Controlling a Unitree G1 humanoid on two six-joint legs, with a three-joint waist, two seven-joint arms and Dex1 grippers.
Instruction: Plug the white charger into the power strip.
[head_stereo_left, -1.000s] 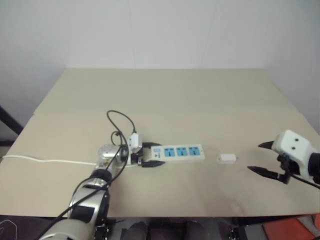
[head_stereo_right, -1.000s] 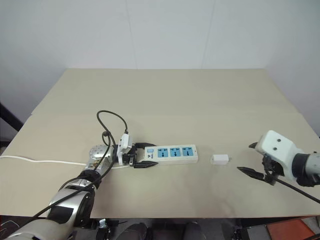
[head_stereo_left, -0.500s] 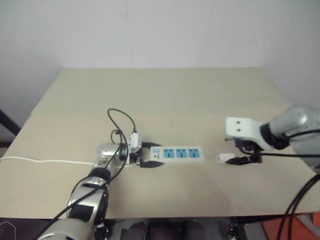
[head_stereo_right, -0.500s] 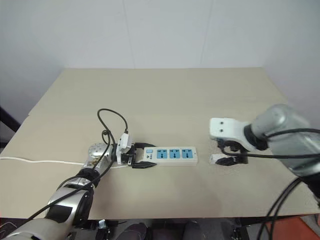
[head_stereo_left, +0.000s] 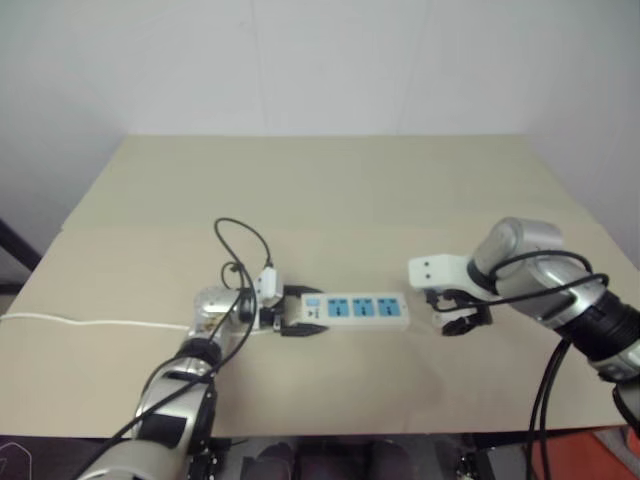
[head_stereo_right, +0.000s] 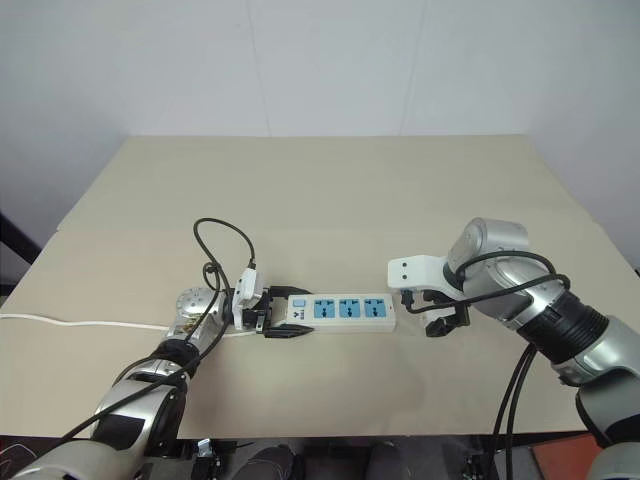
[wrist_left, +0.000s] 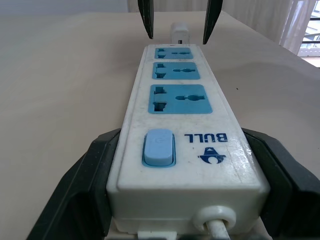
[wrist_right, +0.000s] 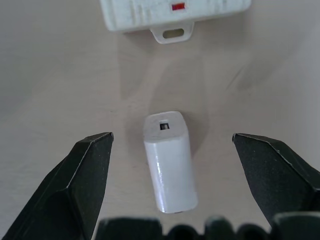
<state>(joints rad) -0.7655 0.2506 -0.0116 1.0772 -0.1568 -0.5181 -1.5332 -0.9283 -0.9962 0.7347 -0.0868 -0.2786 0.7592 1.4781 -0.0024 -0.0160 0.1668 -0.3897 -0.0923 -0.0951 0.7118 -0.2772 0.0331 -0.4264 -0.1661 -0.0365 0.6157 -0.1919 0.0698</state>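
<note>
"BULL" is printed on the power strip (wrist_left: 185, 140) by its switch

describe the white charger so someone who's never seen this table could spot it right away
On the tan table, find the long white power strip with three blue sockets near the front edge. Just past its far, cordless end lies the white charger, between the open right gripper fingers. It is a small plain rounded block with no blue.

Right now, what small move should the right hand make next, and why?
Probably lower and close on the charger: the open right hand straddles it without touching, fingers either side, while the left hand grips the strip.
</note>
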